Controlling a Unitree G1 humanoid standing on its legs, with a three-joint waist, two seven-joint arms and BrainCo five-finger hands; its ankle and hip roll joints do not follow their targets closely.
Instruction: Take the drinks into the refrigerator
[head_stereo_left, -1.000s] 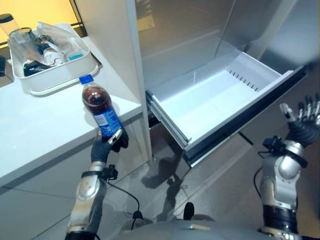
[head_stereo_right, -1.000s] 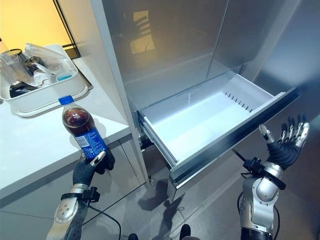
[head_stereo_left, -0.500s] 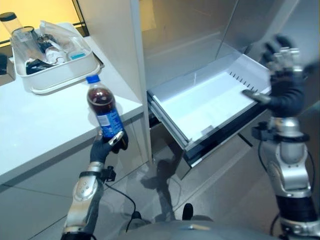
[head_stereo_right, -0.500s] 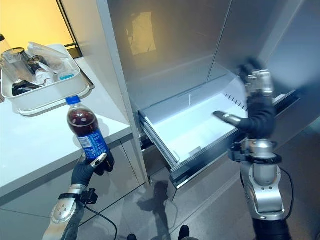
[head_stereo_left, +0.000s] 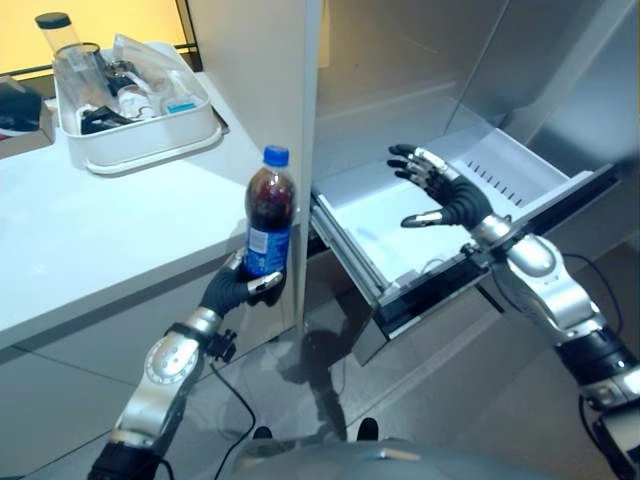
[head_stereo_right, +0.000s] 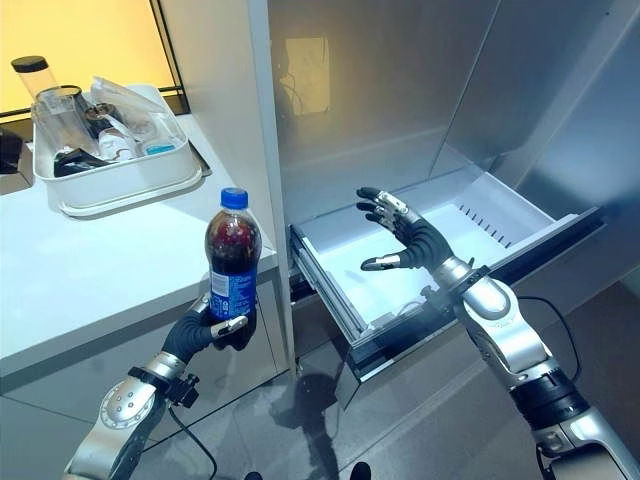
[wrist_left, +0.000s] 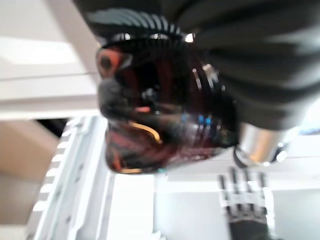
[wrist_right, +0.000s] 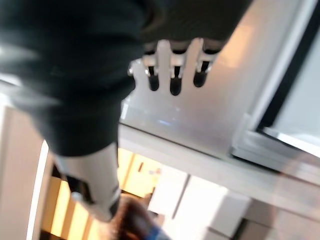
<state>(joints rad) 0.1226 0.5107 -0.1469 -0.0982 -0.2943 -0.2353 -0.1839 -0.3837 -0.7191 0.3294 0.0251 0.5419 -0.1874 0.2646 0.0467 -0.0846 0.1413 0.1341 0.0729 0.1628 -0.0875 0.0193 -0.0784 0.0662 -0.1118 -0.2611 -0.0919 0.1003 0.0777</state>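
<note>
Left eye view: our left hand (head_stereo_left: 243, 290), lower centre, has its fingers wrapped round the base of an upright cola bottle (head_stereo_left: 269, 212). The bottle has moved off the worktop (head_stereo_left: 90, 225) edge toward the fridge. At right centre our right hand (head_stereo_left: 447, 195), fingers spread and empty, has swung in over the open white drawer (head_stereo_left: 400, 215). We judge a handover or guided placement is near.

Right eye view: the tray (head_stereo_right: 120, 175) of clutter sits upper left, well apart from the bottle.

Left wrist view: the bottle's dark base (wrist_left: 160, 115) fills the centre; our right hand shows at the bottom.

Right wrist view: straight fingers (wrist_right: 172, 67) at top centre.
</note>
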